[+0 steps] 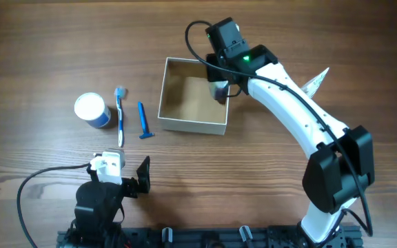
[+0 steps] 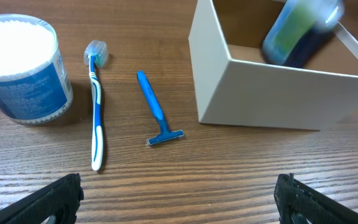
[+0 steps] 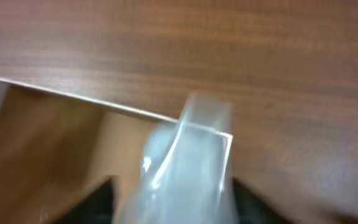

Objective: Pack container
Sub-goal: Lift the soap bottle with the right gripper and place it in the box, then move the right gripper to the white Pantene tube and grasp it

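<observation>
The container [image 1: 191, 125] is a square, shallow cardboard box with white walls and a tan inside, at the table's middle. My right gripper [image 1: 220, 84] hangs over its right side, opening around a translucent tube [image 3: 185, 155] with the box corner below. The left wrist view shows the tube [image 2: 297, 34], green and dark blue and blurred, above the box's inside [image 2: 272, 93]. My left gripper [image 1: 133, 179] is open and empty near the front left, its fingers spread wide [image 2: 179, 205].
Left of the box lie a blue razor [image 1: 143, 120], a blue and white toothbrush [image 1: 120, 117] and a round white-lidded blue jar [image 1: 92, 110]. A silvery wrapper [image 1: 316, 81] lies at the right behind my right arm.
</observation>
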`<action>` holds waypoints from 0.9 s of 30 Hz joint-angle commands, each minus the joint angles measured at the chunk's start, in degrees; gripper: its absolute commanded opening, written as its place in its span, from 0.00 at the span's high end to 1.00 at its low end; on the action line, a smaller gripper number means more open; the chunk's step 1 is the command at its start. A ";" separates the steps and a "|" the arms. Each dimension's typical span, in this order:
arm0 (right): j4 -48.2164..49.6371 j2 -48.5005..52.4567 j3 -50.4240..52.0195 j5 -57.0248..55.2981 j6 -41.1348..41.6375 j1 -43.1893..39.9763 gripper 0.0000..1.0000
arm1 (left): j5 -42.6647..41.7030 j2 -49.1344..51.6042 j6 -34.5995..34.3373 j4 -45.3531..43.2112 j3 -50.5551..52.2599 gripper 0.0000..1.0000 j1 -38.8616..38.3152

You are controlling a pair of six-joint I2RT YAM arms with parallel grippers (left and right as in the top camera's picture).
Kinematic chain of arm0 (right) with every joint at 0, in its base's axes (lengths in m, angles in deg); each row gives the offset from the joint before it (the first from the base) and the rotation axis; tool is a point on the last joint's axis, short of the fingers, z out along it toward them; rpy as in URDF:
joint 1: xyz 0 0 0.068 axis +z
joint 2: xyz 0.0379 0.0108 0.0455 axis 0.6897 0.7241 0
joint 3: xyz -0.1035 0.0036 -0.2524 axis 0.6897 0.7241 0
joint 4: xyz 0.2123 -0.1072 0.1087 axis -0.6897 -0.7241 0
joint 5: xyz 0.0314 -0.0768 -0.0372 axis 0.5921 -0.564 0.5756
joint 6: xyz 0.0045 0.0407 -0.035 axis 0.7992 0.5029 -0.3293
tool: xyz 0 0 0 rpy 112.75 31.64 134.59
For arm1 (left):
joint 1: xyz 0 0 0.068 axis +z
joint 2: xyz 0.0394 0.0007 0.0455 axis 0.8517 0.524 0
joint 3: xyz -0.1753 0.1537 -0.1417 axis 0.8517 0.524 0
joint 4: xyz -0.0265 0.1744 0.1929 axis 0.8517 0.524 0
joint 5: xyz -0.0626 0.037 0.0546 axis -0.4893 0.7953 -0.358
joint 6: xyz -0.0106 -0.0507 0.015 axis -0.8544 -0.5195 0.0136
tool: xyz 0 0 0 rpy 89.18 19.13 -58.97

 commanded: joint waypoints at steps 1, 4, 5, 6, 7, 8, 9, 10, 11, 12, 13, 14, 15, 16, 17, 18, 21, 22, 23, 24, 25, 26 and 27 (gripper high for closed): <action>-0.79 -0.04 -0.63 -0.52 -2.49 0.46 0.16 | -0.90 -0.52 1.14 -0.20 0.24 0.00 0.48; -2.67 -1.90 -0.63 -0.52 -2.36 0.46 0.13 | -0.90 -0.52 1.14 -0.20 0.24 0.00 0.48; -3.43 -2.78 -0.63 -0.52 -2.29 0.46 0.13 | -0.90 -0.52 1.14 -0.17 0.24 0.00 0.50; -4.52 -4.04 -0.63 -0.52 -2.27 0.46 0.13 | -0.90 -0.52 1.14 -0.20 0.24 0.00 0.48; -5.57 -5.25 -0.63 -0.52 -2.01 0.46 0.13 | -0.90 -0.52 1.14 -0.20 0.24 0.00 0.48; -7.50 -7.43 -0.63 -0.50 -1.81 0.46 0.13 | -0.90 -0.52 1.14 -0.20 0.24 0.00 0.48; -8.92 -8.96 -0.63 -0.52 -1.79 0.46 0.13 | -0.90 -0.52 1.14 -0.20 0.24 0.00 0.48; -10.38 -10.69 -0.63 -0.55 -1.09 0.46 0.13 | -0.90 -0.52 1.14 -0.20 0.24 0.00 0.48; -11.58 -11.96 -0.63 -0.52 -0.63 0.46 0.13 | -0.90 -0.52 1.14 -0.20 0.24 0.00 0.48; -13.38 -14.64 -0.63 -0.57 -0.31 0.44 0.14 | -0.90 -0.52 1.11 -0.20 0.24 0.00 0.50; -14.47 -16.33 -0.63 -0.61 -0.04 0.24 0.13 | -0.90 -0.52 1.14 -0.20 0.24 0.00 0.48; -16.24 -18.91 -0.63 -1.22 1.38 -0.39 0.13 | -0.90 -0.52 1.14 -0.20 0.24 0.00 0.48; -17.33 -20.33 -0.63 -1.79 2.32 -1.20 0.12 | -0.90 -0.52 1.14 -0.20 0.24 0.00 0.48; -18.51 -21.75 -0.63 -2.40 3.37 -2.75 0.10 | -0.90 -0.52 1.14 -0.20 0.24 0.00 0.48; -19.65 -22.67 -0.63 -2.71 4.15 -5.44 0.10 | -0.90 -0.52 1.14 -0.20 0.24 0.00 0.48; -20.68 -22.84 -0.63 -2.71 5.16 -8.66 0.09 | -0.90 -0.52 1.14 -0.20 0.24 0.00 0.48; -22.95 -21.03 -0.57 -0.63 8.17 -17.81 0.11 | -0.90 -0.52 1.14 -0.17 0.24 0.00 0.48; -23.10 -20.20 -0.55 -0.02 8.17 -20.02 0.13 | -0.90 -0.52 1.14 -0.20 0.24 0.00 0.48; -23.23 -19.52 -0.55 -0.44 8.17 -21.42 0.14 | -0.90 -0.52 1.14 -0.20 0.24 0.00 0.48; -23.58 -18.91 -0.55 -1.09 8.55 -22.69 0.14 | -0.90 -0.52 1.14 -0.20 0.24 0.00 0.48; -24.13 -18.21 -0.55 -1.25 9.66 -24.20 0.14 | -0.90 -0.52 1.14 -0.20 0.24 0.00 0.48; -24.46 -17.55 -0.55 -1.20 10.21 -25.27 0.15 | -0.90 -0.52 1.14 -0.20 0.24 0.00 0.48; -24.72 -17.07 -0.55 -1.20 10.62 -26.12 0.16 | -0.90 -0.52 1.14 -0.17 0.24 0.00 0.48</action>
